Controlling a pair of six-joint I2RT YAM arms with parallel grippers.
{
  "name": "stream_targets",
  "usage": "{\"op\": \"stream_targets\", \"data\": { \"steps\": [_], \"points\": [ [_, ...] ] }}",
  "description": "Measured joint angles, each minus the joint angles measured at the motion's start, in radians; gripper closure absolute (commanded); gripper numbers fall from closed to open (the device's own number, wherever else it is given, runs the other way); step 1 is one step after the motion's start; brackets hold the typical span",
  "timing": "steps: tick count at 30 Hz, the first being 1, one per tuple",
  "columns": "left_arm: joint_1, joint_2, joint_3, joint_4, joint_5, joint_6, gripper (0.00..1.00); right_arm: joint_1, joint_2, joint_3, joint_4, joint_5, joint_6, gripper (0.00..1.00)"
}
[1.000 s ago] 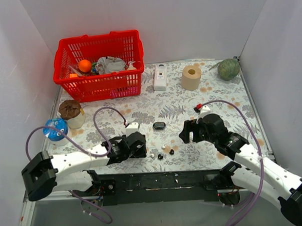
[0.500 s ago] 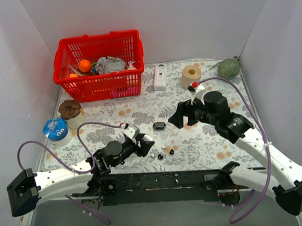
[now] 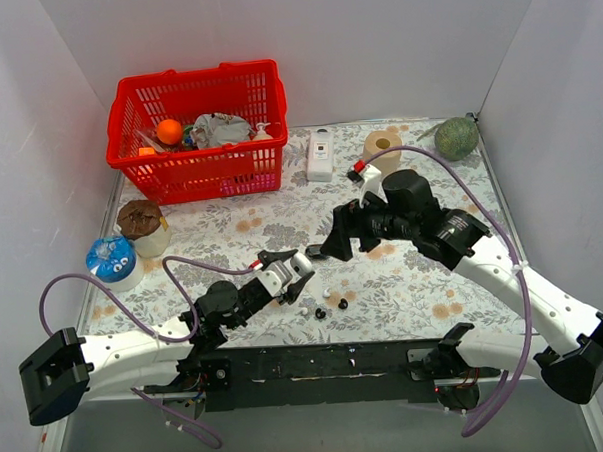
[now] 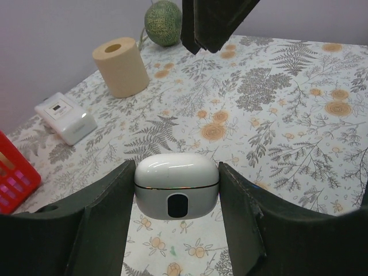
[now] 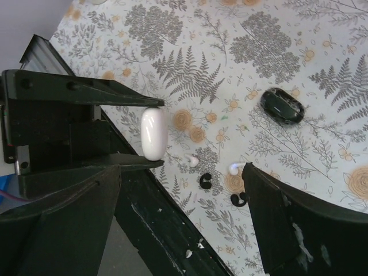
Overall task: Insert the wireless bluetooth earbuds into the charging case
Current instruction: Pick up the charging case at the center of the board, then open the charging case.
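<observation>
My left claw [image 3: 290,273] pinches the white case [image 4: 176,184] by its two sides, lid shut, held above the table [image 3: 424,281], its dark oval mark facing my wrist camera. My right claw [image 3: 334,243] hangs spread wide and holds nothing, just right of the left one and a little farther back. By the table's near edge lie two white buds [image 5: 193,161] and two black buds [image 5: 205,181], close together, touching no case. A black case [image 5: 282,106] sits shut on the table just beyond them
</observation>
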Motion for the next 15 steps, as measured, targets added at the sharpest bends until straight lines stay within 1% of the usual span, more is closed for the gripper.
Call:
{"op": "stream_targets", "data": {
  "steps": [6, 15],
  "points": [
    [0.000, -0.004, 0.001, 0.029, 0.004, 0.058, 1.00, 0.101, 0.044, 0.077, -0.004, 0.047, -0.024, 0.04],
    [0.000, 0.000, 0.023, 0.029, 0.023, 0.072, 1.00, 0.203, 0.176, 0.138, -0.032, 0.167, -0.042, 0.06]
  ]
}}
